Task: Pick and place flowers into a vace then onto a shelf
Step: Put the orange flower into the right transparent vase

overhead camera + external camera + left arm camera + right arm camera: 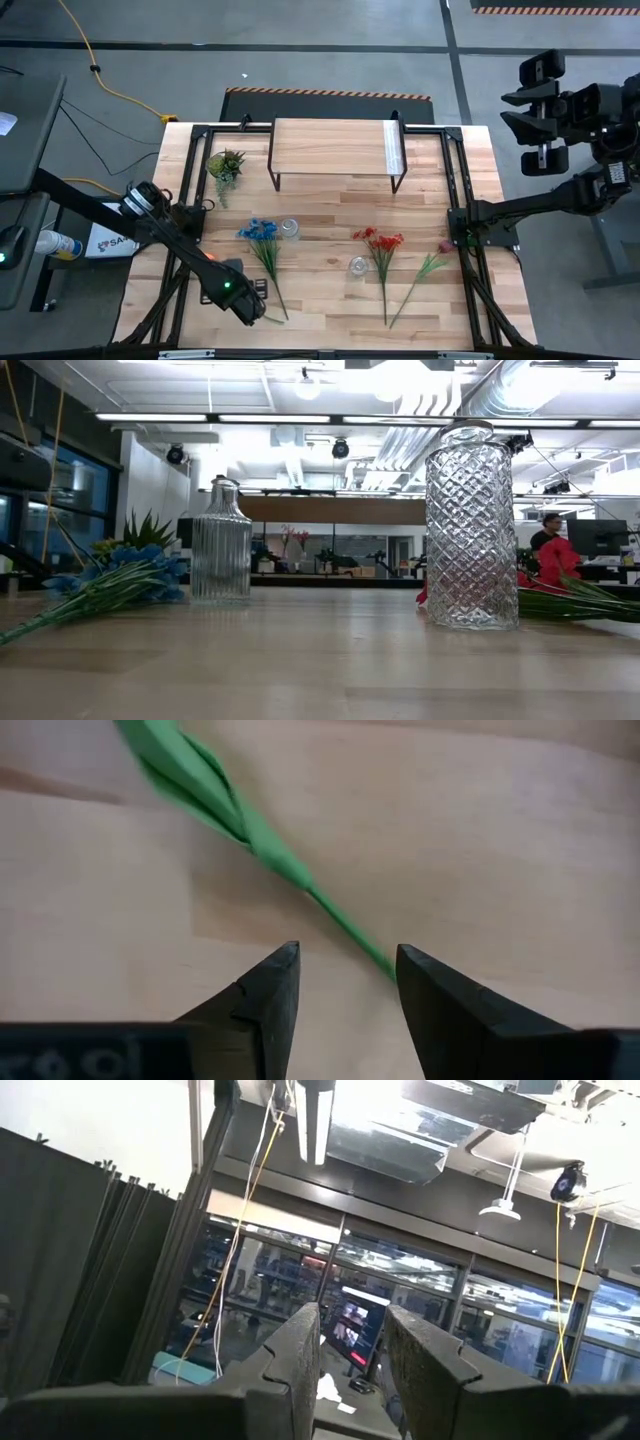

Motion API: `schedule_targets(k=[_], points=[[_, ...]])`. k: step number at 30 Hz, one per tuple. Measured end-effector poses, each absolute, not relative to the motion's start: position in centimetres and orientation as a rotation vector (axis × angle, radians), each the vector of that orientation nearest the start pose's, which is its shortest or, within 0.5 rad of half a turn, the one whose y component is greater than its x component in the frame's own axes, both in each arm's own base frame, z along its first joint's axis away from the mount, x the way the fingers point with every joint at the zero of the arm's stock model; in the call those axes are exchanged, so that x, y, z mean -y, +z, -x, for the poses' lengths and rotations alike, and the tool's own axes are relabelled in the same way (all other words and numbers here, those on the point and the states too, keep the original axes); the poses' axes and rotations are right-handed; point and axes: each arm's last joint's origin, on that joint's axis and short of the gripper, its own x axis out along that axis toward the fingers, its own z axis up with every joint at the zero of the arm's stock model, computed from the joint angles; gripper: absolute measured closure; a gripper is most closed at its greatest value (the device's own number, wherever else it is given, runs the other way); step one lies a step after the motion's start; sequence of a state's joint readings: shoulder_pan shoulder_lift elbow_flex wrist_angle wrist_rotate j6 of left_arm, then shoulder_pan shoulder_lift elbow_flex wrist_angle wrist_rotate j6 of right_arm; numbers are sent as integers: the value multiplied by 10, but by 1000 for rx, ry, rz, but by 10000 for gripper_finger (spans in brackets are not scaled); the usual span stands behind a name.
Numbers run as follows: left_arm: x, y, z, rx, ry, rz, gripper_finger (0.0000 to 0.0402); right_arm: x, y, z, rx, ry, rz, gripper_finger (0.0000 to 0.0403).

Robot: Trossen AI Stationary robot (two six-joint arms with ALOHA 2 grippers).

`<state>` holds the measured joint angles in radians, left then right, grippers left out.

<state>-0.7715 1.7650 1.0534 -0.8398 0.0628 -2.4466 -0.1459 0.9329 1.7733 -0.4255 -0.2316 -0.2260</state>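
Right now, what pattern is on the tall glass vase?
The tall glass vase has a criss-cross diamond pattern, clearest in the low view.

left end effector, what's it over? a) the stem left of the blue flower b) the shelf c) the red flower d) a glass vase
a: in the high view the left end effector sits to the left of the blue flower, and its wrist view shows a green stem running between its open fingers.
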Motion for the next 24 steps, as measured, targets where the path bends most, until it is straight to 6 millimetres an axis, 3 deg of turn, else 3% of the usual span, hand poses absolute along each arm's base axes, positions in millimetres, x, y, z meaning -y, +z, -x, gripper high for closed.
schedule_targets(k=[13,24], points=[[203,139,-222,-1221,1337,1310,212,4,575,-71,398,42,290,295],[202,138,-224,-1211,1334,1315,326,4,573,-73,375,45,286,295]])
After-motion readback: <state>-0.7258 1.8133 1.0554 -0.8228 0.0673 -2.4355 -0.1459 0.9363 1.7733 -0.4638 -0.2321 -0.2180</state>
